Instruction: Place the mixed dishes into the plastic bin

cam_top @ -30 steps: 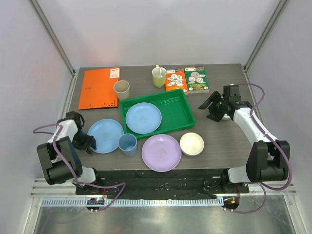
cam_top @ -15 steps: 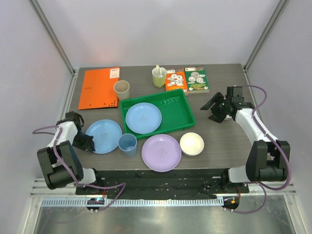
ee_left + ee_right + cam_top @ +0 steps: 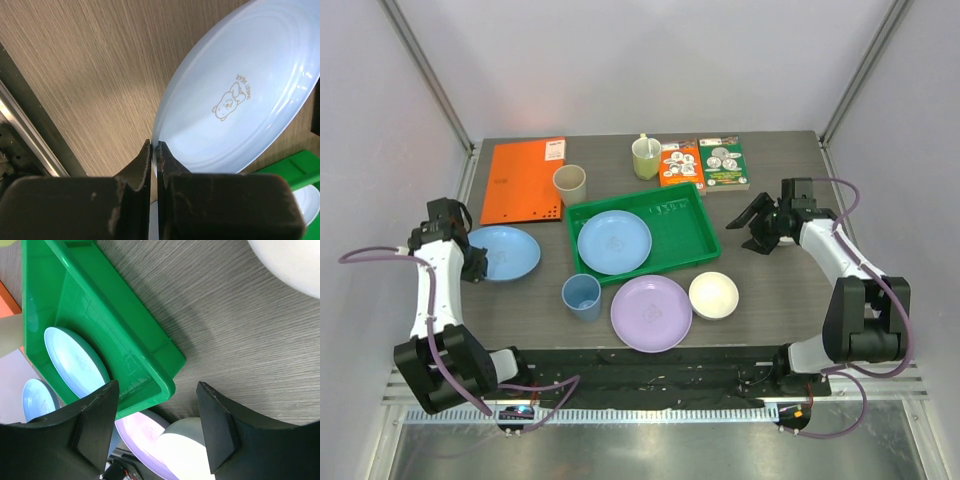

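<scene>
Blue plate, rim inside left end effector

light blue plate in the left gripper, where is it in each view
Top external: the light blue plate is at the far left of the table.
Left wrist: it fills the upper right, its rim pinched in the left gripper.
Right wrist: small, at the bottom left, beyond the bin.
Shared landmark: the green bin.
</scene>
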Controlling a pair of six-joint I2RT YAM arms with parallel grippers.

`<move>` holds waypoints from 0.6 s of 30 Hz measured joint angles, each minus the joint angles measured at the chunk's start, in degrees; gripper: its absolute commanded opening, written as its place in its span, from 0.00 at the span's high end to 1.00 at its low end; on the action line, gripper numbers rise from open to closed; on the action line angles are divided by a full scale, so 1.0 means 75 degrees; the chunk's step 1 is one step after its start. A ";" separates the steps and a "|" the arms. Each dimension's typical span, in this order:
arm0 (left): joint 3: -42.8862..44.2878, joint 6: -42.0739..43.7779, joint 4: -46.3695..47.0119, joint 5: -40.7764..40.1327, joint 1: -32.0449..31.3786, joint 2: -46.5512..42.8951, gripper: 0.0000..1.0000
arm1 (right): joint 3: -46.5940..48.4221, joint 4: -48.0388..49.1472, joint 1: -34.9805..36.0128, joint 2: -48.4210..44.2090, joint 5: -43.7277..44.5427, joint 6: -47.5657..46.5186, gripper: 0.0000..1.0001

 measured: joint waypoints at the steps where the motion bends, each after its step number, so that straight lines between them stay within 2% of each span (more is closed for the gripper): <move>1: 0.0087 -0.0012 -0.0076 -0.0006 -0.0009 0.0009 1.00 | 0.0000 0.0000 0.0000 0.0032 -0.0029 0.0006 0.32; 9: 0.0475 -0.0201 -0.0542 -0.0073 -0.0361 -0.0032 1.00 | 0.0003 0.0012 0.0000 0.0245 -0.0210 0.0067 0.35; 15: 0.0656 -0.0874 -0.0577 -0.0067 -0.2299 -0.0729 1.00 | 0.0003 0.0184 0.0000 0.0274 -0.0399 0.0140 0.37; 18: 0.1370 -0.0982 -0.0618 -0.0038 -0.2675 -0.0694 1.00 | 0.0003 0.0233 0.0000 0.0274 -0.0469 0.0184 0.36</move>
